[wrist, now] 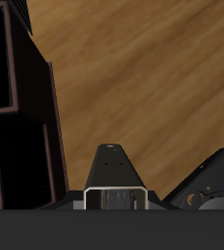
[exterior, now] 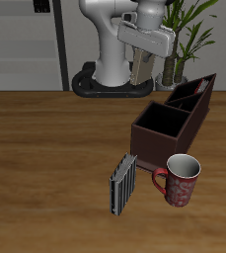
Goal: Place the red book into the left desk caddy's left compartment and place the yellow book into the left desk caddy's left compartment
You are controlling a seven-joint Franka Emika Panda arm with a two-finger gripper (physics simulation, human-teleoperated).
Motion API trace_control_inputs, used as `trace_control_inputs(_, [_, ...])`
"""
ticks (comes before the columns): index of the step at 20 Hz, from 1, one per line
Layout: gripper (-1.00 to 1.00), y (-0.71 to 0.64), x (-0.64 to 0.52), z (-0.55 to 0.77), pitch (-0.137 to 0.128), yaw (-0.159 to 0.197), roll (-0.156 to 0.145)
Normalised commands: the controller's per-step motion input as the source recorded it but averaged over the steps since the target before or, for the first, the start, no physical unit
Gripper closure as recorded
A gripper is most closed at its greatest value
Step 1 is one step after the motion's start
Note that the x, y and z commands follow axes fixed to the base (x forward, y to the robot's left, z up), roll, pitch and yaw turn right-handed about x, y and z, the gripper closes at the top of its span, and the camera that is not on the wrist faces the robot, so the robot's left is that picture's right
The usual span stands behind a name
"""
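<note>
Table [exterior: 45, 148]: wood, fills most of the exterior frame. Franka arm [exterior: 110, 40] top centre, plant behind it.

The left desk caddy [exterior: 159, 138] sits right of centre, dark brown, tall slanted wall at its upper-right end, dividers inside. The wrist cam also shows its dark walls [wrist: 25, 88]. We can't tell which slot is the left compartment from here.

Grey striped book w/ dark spine [exterior: 122, 184], lower centre, standing on edge. Not ours, we judge. Red patterned mug [exterior: 182, 180] is just beside it, in front of the caddy.

The red book [exterior: 188, 97]: dark red sliver inside the caddy's upper-right section, looks already stowed.

The yellow book [exterior: 139, 74]: thin pale striped slab hanging under the gripper [exterior: 144, 59], top centre, well above the table and short of the caddy. The pincer looks clamped on it. Wrist cam shows one dark finger [wrist: 111, 166] only, so some doubt remains.

Handling, as we judge it: rigid, light, thin, w/ a smooth cover that may slip or swing. Best pinched across the covers near the top edge, kept vertical to drop into the narrow slot.
</note>
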Motion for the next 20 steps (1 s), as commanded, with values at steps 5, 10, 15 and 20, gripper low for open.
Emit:
trace_control_inputs(5, [1.0, 0.35, -0.2, 0.01, 0.001, 0.022, 0.065])
trace_control_inputs(10, [1.0, 0.25, -0.19, 0.0, 0.004, 0.011, 0.027])
trace_control_inputs(15, [1.0, 0.2, -0.14, 0.02, -0.003, 0.025, 0.032])
trace_control_inputs(20, [1.0, 0.13, -0.1, 0.02, -0.01, 0.011, 0.034])
